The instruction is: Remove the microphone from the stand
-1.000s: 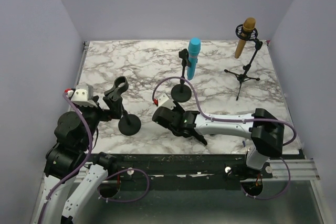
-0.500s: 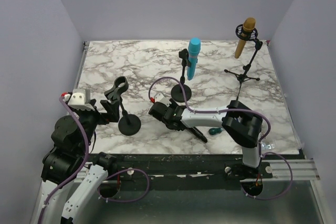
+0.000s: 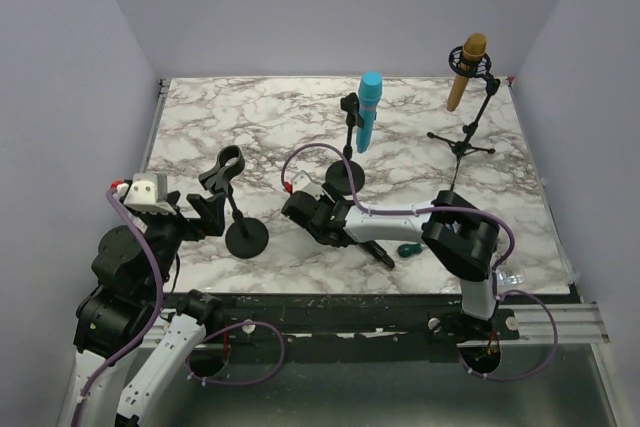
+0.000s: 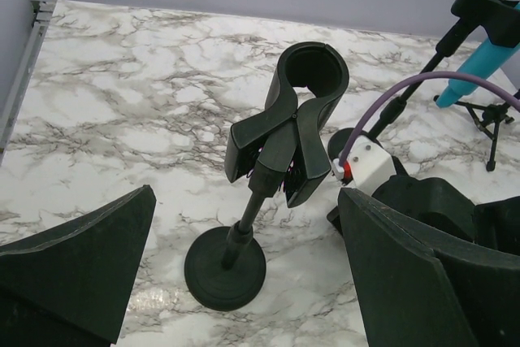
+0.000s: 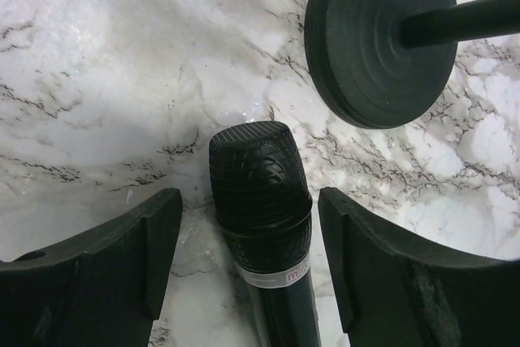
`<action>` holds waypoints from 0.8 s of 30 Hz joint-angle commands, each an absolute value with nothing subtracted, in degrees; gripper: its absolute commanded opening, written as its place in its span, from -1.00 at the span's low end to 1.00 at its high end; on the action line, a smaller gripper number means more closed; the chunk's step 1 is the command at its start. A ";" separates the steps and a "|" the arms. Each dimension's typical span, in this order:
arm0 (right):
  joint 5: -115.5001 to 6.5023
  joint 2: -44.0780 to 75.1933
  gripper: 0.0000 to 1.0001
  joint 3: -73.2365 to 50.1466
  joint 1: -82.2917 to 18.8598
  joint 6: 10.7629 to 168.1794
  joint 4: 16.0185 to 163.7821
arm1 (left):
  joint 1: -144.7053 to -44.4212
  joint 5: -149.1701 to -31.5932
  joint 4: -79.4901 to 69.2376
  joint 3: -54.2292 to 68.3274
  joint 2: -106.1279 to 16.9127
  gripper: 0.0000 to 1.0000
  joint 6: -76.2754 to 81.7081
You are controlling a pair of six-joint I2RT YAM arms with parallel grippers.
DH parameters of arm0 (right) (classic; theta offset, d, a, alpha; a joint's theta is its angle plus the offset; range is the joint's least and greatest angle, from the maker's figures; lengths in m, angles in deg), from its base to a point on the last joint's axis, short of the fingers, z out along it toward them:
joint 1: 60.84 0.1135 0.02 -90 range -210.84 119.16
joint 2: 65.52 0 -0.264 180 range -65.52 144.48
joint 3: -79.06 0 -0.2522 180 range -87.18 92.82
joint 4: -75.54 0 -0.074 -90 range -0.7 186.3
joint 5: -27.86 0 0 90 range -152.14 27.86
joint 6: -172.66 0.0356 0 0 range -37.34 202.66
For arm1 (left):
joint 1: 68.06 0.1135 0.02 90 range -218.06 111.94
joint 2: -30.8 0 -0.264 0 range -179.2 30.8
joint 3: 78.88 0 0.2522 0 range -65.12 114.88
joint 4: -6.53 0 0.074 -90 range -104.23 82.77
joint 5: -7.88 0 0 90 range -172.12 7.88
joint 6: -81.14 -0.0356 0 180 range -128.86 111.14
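microphone (image 5: 262, 201) flat on marble table (image 5: 97, 79)

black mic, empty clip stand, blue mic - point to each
black microphone (image 5: 258, 172), right wrist view, on its mesh head
empty clip stand (image 4: 211, 282), left wrist view, on its round base
blue microphone (image 3: 368, 117), top view, on its body

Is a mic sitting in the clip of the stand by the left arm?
No, the clip is empty; the black microphone lies on the table.
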State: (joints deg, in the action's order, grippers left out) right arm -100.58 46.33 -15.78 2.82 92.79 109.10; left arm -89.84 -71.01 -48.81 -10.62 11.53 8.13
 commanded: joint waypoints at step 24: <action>-88.04 30.17 0.86 -16.03 2.86 95.03 109.54 | -89.93 -74.28 -54.88 9.18 -8.82 0.79 6.42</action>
